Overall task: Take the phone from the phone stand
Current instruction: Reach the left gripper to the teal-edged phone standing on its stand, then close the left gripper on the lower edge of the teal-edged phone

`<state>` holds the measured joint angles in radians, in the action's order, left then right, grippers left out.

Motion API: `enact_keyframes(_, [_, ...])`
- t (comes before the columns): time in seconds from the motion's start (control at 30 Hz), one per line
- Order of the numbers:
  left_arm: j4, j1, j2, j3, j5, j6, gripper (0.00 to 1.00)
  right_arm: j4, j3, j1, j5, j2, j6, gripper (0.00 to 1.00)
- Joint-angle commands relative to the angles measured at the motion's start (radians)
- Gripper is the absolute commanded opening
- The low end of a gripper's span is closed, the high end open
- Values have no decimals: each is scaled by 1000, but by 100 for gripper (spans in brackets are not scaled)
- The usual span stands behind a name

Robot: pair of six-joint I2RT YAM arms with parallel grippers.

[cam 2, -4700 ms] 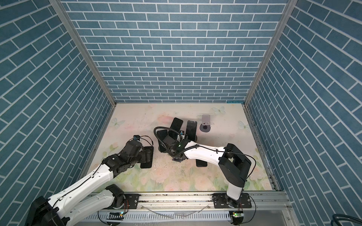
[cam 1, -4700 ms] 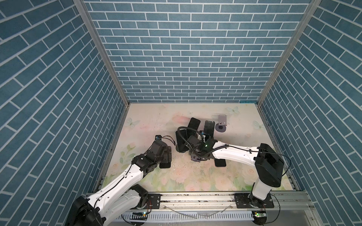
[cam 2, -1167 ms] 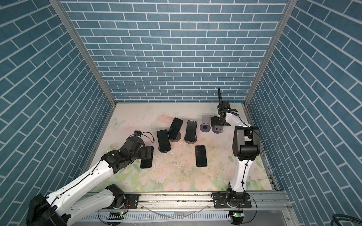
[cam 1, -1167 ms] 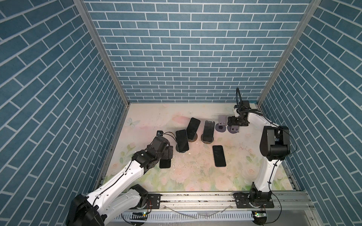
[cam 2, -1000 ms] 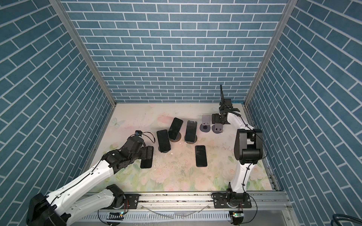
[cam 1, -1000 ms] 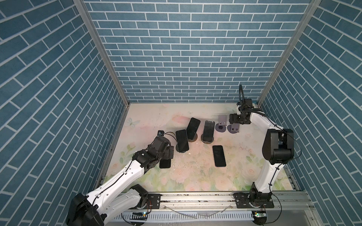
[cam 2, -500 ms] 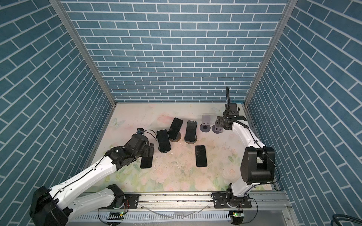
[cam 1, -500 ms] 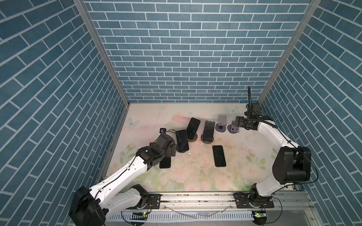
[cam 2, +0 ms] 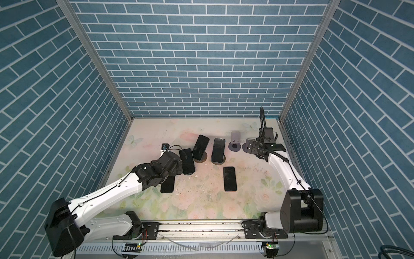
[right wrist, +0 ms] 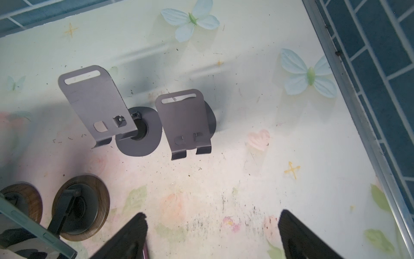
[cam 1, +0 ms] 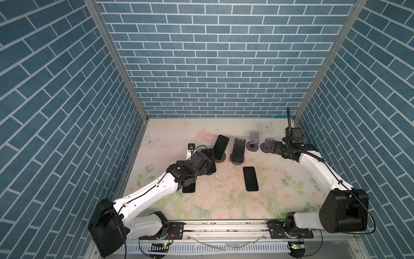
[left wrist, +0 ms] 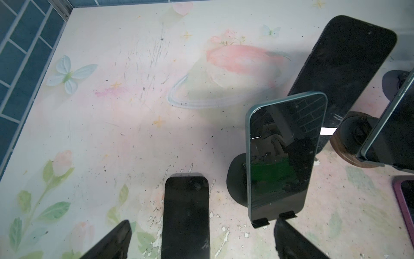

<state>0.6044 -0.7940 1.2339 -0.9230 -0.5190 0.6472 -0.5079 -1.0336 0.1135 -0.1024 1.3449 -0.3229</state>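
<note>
The left gripper (left wrist: 201, 233) hovers low over the left half of the desk (left wrist: 112, 112), fingers (left wrist: 118, 237) wide apart with nothing gripped. The teal-edged phone (left wrist: 284, 157) leans on a black phone stand (left wrist: 237, 181), lower edge caught in its two hooks. It sits just ahead of one fingertip, not between the two. A flat black phone (left wrist: 186, 213) lies on the desk between the fingers, close beside the stand's base. Crowding just behind are a second standing phone (cam 1: 220, 146) and a third standing phone (cam 1: 238, 149), each on a wooden base. A middle phone (cam 1: 251, 178) lies flat near the desk's centre. By the far right corner the right gripper (right wrist: 214, 224) hangs with fingers spread, holding nothing, just short of two grey stands (right wrist: 96, 103) set side by side
</note>
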Motion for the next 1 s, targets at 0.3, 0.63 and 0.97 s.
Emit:
enact_keyframes(0.3, [90,-71,233,-210,-100,148,100,-8,100,5,-27,-79,-30,93])
enact_keyframes(0.63, [45,-76,322,-274,-84,169,100,2,124,5,5,-62,-13,93])
enact_keyframes(0.97, [17,-71,410,-324,-64,151,100,7,143,5,9,-68,2,93])
